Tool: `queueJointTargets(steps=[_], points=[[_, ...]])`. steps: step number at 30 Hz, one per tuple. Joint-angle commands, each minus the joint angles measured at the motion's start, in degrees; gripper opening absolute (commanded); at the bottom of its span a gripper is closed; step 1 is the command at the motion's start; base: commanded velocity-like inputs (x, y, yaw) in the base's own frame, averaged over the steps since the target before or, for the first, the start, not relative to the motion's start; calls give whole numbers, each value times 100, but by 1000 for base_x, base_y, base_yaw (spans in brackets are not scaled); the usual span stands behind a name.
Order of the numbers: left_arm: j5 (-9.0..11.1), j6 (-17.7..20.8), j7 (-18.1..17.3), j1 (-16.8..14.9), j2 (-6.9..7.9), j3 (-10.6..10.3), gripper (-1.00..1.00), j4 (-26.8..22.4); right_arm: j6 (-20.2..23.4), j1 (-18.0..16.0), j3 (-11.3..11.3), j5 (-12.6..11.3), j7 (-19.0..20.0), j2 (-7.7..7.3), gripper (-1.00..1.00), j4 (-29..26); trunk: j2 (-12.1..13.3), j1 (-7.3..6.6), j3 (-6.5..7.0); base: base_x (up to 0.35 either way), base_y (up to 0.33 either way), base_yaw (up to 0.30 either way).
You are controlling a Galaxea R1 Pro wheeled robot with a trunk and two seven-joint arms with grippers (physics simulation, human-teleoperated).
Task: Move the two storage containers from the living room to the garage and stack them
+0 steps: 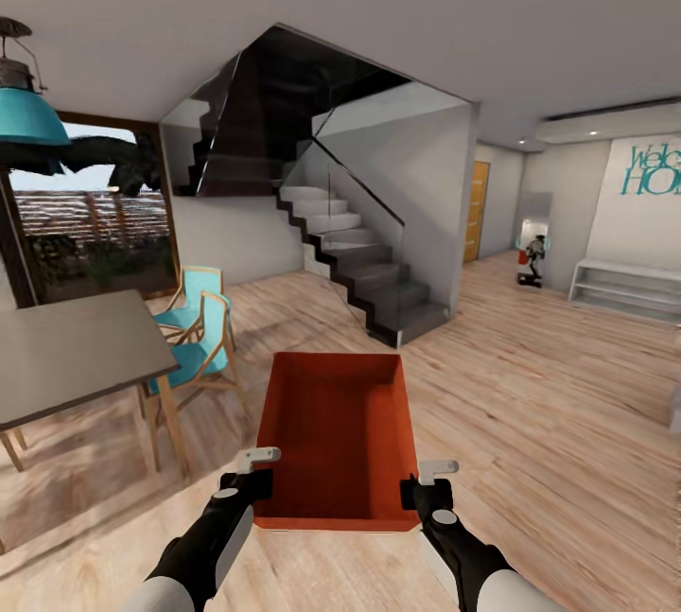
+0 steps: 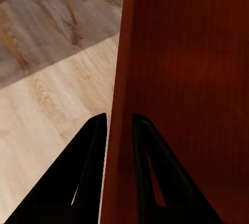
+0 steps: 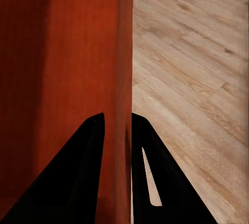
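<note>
**Bin carried by both grippers over wood floor**

We hold one orange-red rectangular open-topped plastic bin (image 1: 338, 437) in front of us above the light wood plank floor (image 1: 530, 404). Left gripper (image 2: 119, 125) pinches the bin's left wall, one finger inside, one outside. Right gripper (image 3: 118, 122) pinches the right wall likewise. Ahead: grey staircase (image 1: 364, 276); to our left, grey surface (image 1: 66, 352) with turquoise wooden chairs (image 1: 194, 333).

A grey staircase (image 1: 364, 262) with glass railing climbs ahead. Left, a grey table (image 1: 66, 352) with turquoise chairs (image 1: 194, 333) stands under a teal lamp (image 1: 26, 106). A white shelf (image 1: 626, 288) lines the right wall.
</note>
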Motion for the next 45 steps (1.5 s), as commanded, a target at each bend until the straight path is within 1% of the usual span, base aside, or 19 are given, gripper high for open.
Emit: queueJointTargets(steps=[1,18,29,33,45], points=[[-40,-187,77,-4,1,71,-100,-101,-24,-2,-32,-82,-34,1,-100,16,-6,4,-9,323,120,-243],[-47,-193,75,-4,1,75,-100,-122,-24,-2,-30,-82,-34,1,-100,19,-6,4,-9,323,109,-243],[-58,-196,77,-4,1,80,-100,-194,-24,-2,-31,-82,-34,1,-100,19,-6,4,-9,322,17,-243],[-58,-196,77,-4,1,82,-100,-211,-24,-2,-32,-82,-34,1,-100,19,-6,4,-9,112,0,-243],[-57,-196,77,-4,-15,91,-100,-222,-24,-2,-32,-82,-34,1,-100,17,-6,4,-9,7,0,-243]])
